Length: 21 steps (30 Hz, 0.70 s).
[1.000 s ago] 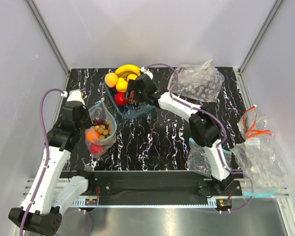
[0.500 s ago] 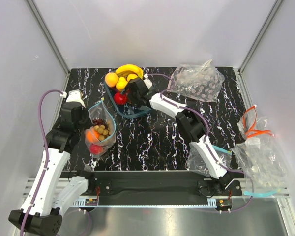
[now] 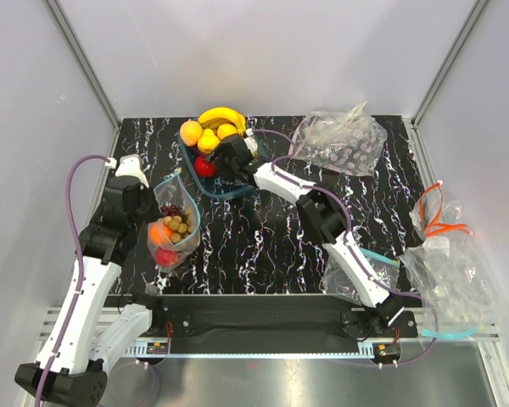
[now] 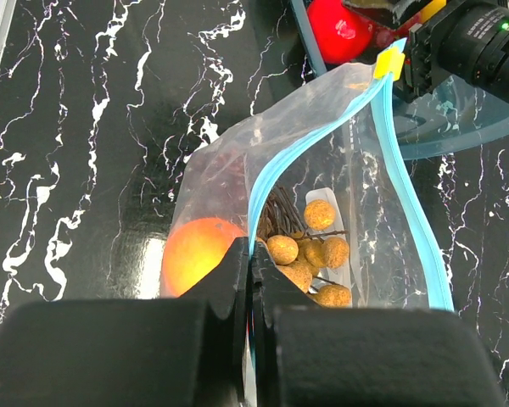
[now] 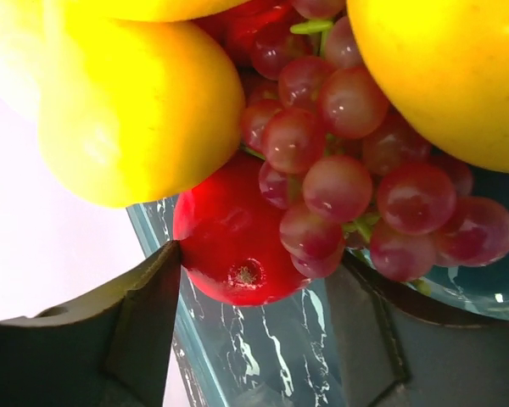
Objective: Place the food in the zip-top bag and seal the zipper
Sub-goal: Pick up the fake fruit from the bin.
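Note:
The zip-top bag [image 3: 174, 227] stands open at the table's left. My left gripper [image 4: 253, 251] is shut on the zipper [image 4: 407, 195] at the near rim. Inside the bag lie an orange [image 4: 195, 252], a tan nut cluster [image 4: 312, 254] and a red fruit [image 3: 165, 255]. My right gripper [image 5: 263, 280] reaches into the blue bowl [image 3: 237, 192]. It is open, with a red apple [image 5: 225, 242] and purple grapes [image 5: 339, 182] between its fingers; the left finger [image 5: 148, 305] touches the apple. Yellow fruits [image 5: 136, 110] crowd above. A banana [image 3: 220, 116] and an orange [image 3: 191, 132] top the bowl.
A wrinkled clear bag [image 3: 339, 144] lies at the back right. More clear bags [image 3: 450, 284] and orange cords [image 3: 439, 222] lie off the table's right edge. Another clear bag [image 3: 348, 275] sits by the right arm's base. Grey walls close in on three sides.
My right gripper has pushed left and deeper into the bowl, and its jaws have narrowed around the red apple. The left gripper and the bag have not moved.

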Each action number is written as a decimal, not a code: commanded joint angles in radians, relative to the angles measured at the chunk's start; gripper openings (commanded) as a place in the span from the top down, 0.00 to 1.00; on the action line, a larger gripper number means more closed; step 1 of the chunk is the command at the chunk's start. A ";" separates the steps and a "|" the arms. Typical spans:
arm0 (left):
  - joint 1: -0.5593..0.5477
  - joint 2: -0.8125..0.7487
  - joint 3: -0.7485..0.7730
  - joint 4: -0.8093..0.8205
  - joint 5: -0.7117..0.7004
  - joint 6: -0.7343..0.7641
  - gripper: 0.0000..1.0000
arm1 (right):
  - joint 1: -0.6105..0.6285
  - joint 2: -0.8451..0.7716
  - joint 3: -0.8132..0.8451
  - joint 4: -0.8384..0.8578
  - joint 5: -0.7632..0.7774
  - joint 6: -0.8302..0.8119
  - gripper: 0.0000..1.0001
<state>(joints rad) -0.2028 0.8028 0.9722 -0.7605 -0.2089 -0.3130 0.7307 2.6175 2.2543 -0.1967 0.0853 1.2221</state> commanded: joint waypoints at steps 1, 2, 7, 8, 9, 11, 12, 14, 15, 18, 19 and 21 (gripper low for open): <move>0.006 -0.016 0.002 0.053 0.022 0.006 1.00 | 0.007 -0.074 -0.060 0.045 0.054 -0.050 0.34; 0.005 -0.016 0.002 0.053 0.023 0.006 1.00 | 0.009 -0.100 -0.126 0.074 0.076 -0.070 0.37; 0.005 -0.019 -0.001 0.052 0.026 0.006 1.00 | 0.009 -0.312 -0.374 0.140 0.201 -0.170 0.50; 0.005 -0.019 -0.001 0.053 0.028 0.006 1.00 | 0.009 -0.347 -0.424 0.187 0.224 -0.180 0.50; 0.005 -0.019 -0.003 0.053 0.028 0.006 1.00 | 0.010 -0.413 -0.473 0.225 0.243 -0.197 0.50; 0.005 -0.022 -0.001 0.053 0.029 0.006 1.00 | 0.009 -0.467 -0.579 0.269 0.289 -0.217 0.50; 0.005 -0.022 -0.001 0.053 0.031 0.006 1.00 | 0.009 -0.503 -0.596 0.272 0.292 -0.245 0.50; 0.005 -0.022 -0.003 0.055 0.032 0.008 1.00 | 0.007 -0.530 -0.628 0.276 0.292 -0.274 0.50; 0.005 -0.024 -0.003 0.055 0.034 0.008 1.00 | 0.007 -0.551 -0.637 0.284 0.285 -0.288 0.50; 0.005 -0.017 -0.003 0.055 0.039 0.009 1.00 | 0.007 -0.579 -0.662 0.325 0.232 -0.363 0.50; 0.005 -0.017 -0.001 0.055 0.043 0.011 1.00 | 0.006 -0.586 -0.665 0.332 0.200 -0.375 0.50; 0.006 -0.017 -0.003 0.058 0.052 0.014 1.00 | 0.007 -0.609 -0.674 0.356 0.168 -0.421 0.50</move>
<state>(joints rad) -0.2024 0.7971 0.9714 -0.7597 -0.1844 -0.3126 0.7406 2.0846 1.5921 0.0647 0.2855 0.9089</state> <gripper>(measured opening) 0.012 0.676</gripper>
